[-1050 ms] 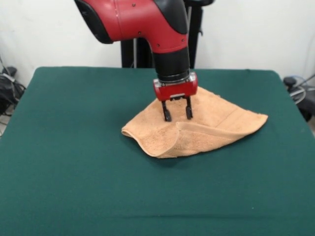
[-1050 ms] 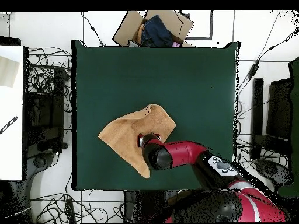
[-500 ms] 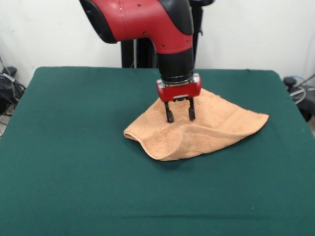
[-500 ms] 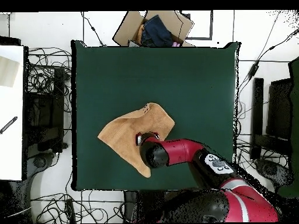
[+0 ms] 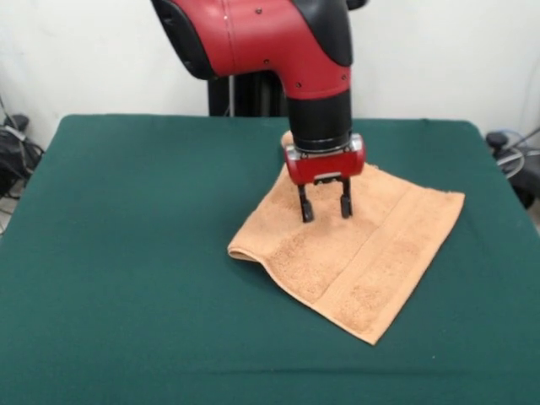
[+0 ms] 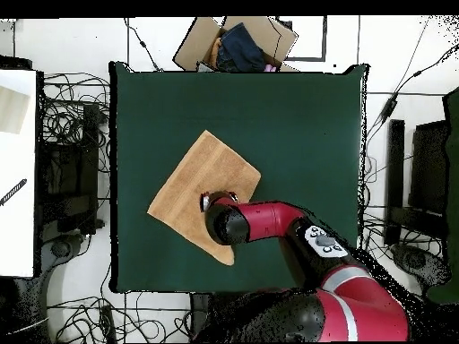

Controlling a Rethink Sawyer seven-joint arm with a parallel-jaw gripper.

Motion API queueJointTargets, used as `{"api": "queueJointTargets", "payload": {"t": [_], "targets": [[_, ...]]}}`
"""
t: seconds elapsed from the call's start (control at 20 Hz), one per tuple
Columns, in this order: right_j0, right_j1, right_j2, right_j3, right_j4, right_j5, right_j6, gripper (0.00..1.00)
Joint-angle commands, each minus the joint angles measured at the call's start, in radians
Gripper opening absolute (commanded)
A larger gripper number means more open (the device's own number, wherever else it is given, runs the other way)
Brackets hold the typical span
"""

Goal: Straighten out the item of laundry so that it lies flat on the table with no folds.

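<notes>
The pincer (image 5: 324, 206) hangs spread open, its two black fingers apart with nothing between them, tips at or just over the towel (image 5: 371, 261). The towel lies opened out on the desk (image 5: 126, 278) as a slanted square. Its left corner is still turned under into a rounded fold; the near corner and right corner lie flat, and a woven band runs along the near-right side. Green desk top lies open all round, widest to the left and front.

From overhead the towel (image 6: 193, 184) sits in the desk's (image 6: 305, 116) left half, well clear of every edge; the arm hides the pincer there. Only that view shows the cardboard box (image 6: 238, 42) beyond the far edge.
</notes>
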Motion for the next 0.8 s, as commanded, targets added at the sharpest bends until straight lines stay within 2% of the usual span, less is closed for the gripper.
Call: {"api": "queueJointTargets", "payload": {"t": [0.05,0.35,0.6,0.8], "targets": [[0.02,0.012,0.109,-0.105,0.05,0.026,0.091,1.0],[-0.022,0.084,0.105,-0.097,-0.001,-0.048,0.08,1.0],[-0.007,0.134,0.006,-0.078,-0.082,-0.14,0.077,1.0],[0.035,0.151,-0.075,-0.063,-0.095,-0.176,0.096,1.0]]}}
